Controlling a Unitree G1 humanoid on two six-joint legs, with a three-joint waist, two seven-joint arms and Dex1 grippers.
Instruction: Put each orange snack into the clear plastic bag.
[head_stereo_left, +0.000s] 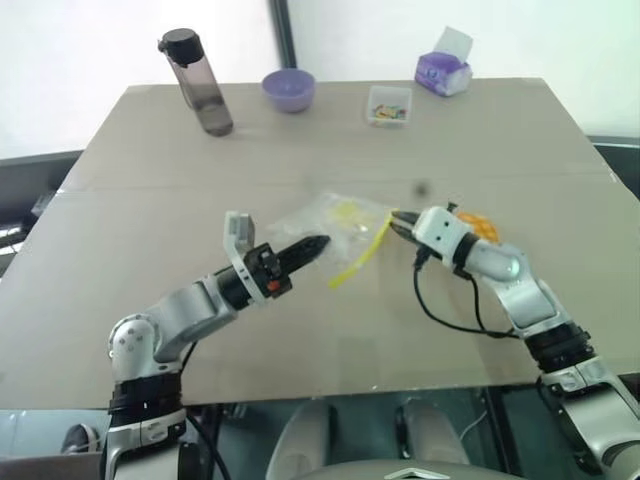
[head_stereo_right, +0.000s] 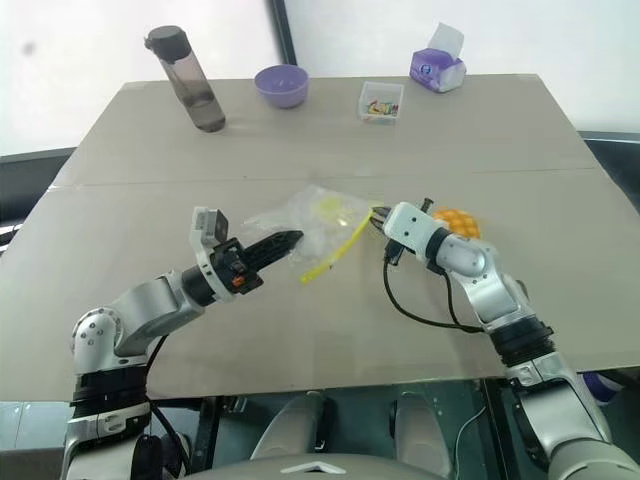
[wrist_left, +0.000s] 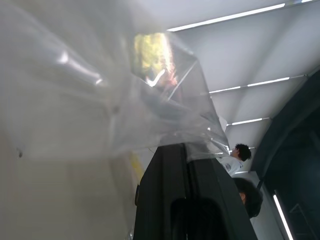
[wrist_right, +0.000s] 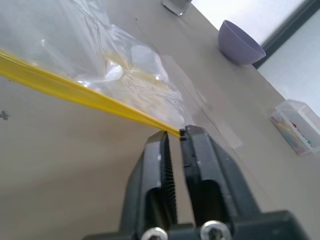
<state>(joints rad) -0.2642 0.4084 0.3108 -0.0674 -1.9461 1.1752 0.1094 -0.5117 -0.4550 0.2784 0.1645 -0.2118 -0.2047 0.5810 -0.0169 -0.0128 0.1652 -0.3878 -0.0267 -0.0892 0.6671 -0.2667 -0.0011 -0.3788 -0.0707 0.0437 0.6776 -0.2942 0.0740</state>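
Observation:
The clear plastic bag (head_stereo_left: 338, 218) is held crumpled just above the middle of the table, its yellow strip (head_stereo_left: 362, 252) sagging toward the near edge. My left gripper (head_stereo_left: 312, 245) is shut on the bag's left side; in the left wrist view the film (wrist_left: 100, 90) billows above the closed fingers (wrist_left: 170, 190). My right gripper (head_stereo_left: 397, 222) is closing on the right end of the yellow strip (wrist_right: 75, 90), between its tips (wrist_right: 181, 134). The orange snack (head_stereo_left: 480, 224), with its grid top, lies on the table just behind my right wrist, partly hidden by it.
Along the far edge stand a dark bottle (head_stereo_left: 198, 82), a purple bowl (head_stereo_left: 289, 89), a small clear box of colourful bits (head_stereo_left: 389, 105) and a purple tissue pack (head_stereo_left: 443, 70). A person (wrist_left: 235, 159) shows in the left wrist view beyond the bag.

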